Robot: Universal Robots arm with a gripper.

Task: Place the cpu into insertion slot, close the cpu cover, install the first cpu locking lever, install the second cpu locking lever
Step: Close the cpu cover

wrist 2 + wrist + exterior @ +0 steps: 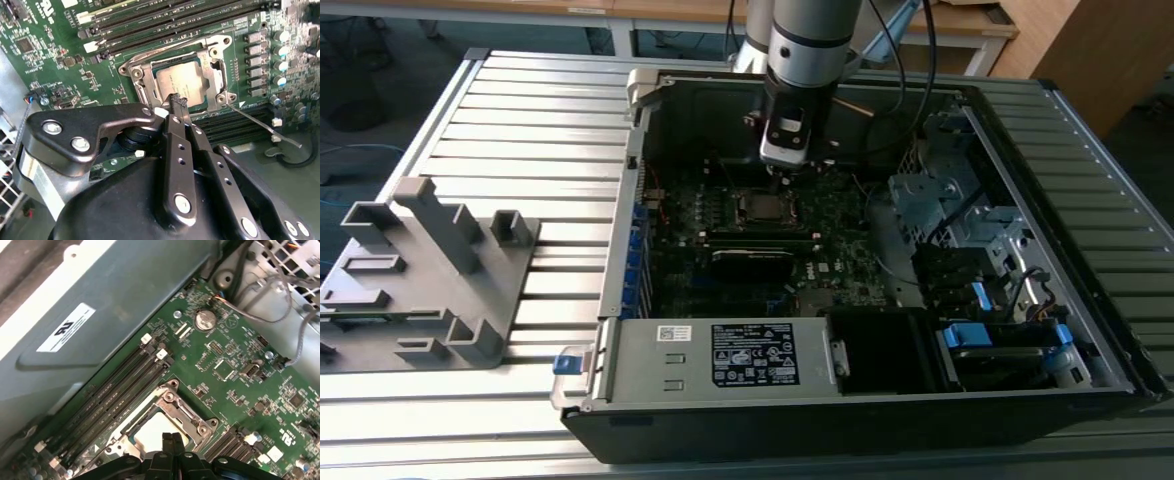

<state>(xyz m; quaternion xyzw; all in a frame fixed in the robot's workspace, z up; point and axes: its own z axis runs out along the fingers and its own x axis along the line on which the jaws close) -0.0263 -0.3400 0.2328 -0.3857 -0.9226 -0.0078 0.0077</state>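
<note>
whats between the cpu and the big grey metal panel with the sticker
In the first wrist view, past the edge of the cover around the cpu, a row of long black memory slots runs between it and the panel.

A: Exterior view?
B: High beside the open computer case point(854, 435), angled down into it.
A: Both wrist views?
B: Close over the motherboard point(55, 55) point(235, 390), looking past the gripper point(177, 100) point(172, 437) — sharing the cpu cover point(217, 80) point(172, 402) and memory slots point(165, 25) point(120, 390).

Open computer case point(854, 432) laid on slatted table point(520, 110). Grey plastic fixture point(451, 250) set beside case, toward exterior view's left. Power supply point(640, 358) mounted inside case.
</note>
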